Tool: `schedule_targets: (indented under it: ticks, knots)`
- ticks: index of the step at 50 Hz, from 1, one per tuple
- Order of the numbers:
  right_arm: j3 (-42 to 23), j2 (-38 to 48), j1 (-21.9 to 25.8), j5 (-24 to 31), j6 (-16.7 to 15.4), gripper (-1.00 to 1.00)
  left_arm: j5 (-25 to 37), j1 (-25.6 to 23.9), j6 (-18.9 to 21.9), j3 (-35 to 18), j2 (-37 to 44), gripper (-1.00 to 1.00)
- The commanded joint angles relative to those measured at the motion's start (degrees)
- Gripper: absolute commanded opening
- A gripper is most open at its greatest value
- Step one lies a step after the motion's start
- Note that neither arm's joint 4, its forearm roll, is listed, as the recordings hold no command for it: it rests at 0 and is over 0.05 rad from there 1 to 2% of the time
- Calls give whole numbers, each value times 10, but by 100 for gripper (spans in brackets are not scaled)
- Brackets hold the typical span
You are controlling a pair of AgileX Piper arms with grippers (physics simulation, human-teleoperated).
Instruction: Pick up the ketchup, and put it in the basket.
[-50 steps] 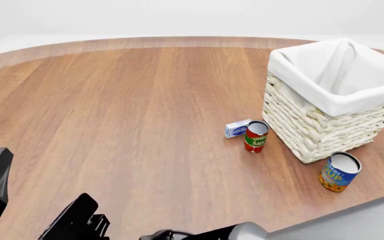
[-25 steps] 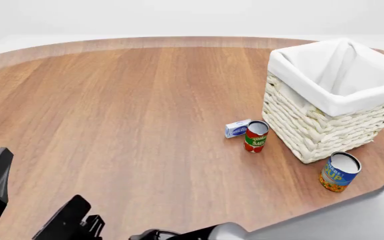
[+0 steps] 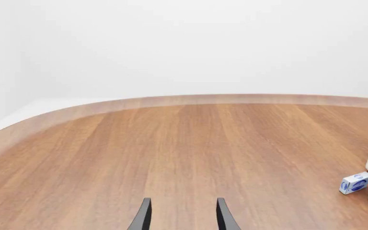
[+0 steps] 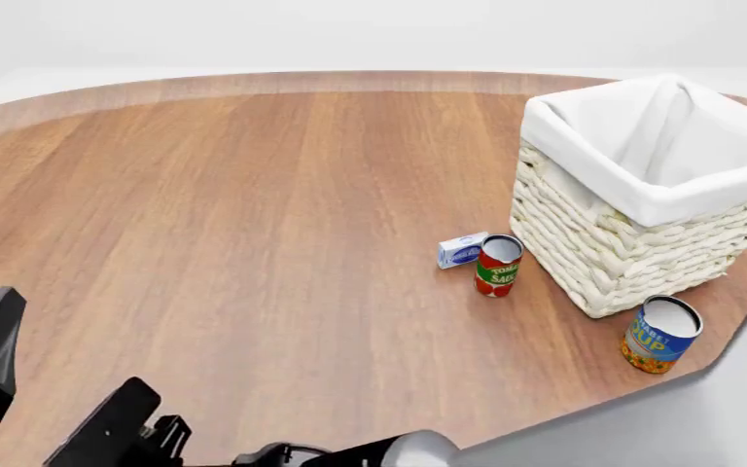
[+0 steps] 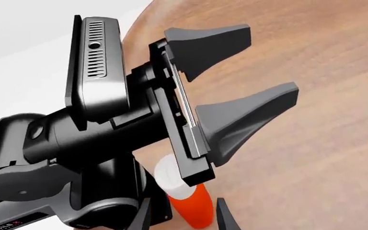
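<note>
One ketchup bottle sits just beyond the open right gripper.

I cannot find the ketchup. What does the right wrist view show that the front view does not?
Only right wrist: the small red ketchup bottle with white cap, by the open right gripper. Only front: the cream woven wicker basket, a red-and-green can, a blue-and-orange can, a small blue-and-white box. Both: the brown wooden table, the black left gripper.

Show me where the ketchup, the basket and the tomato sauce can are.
ketchup (image 5: 193, 211): right wrist view, red body.
basket (image 4: 607, 243): front view, woven side wall.
tomato sauce can (image 4: 497, 272): front view, label.
</note>
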Motion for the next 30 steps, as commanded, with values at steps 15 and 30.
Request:
schedule_targets:
  ticks: [15,30]
  knots:
    - [-39,29,2,17,2,100,0,0,0,0,0,100]
    - [-75,55,6,33,-2,100,0,0,0,0,0,100]
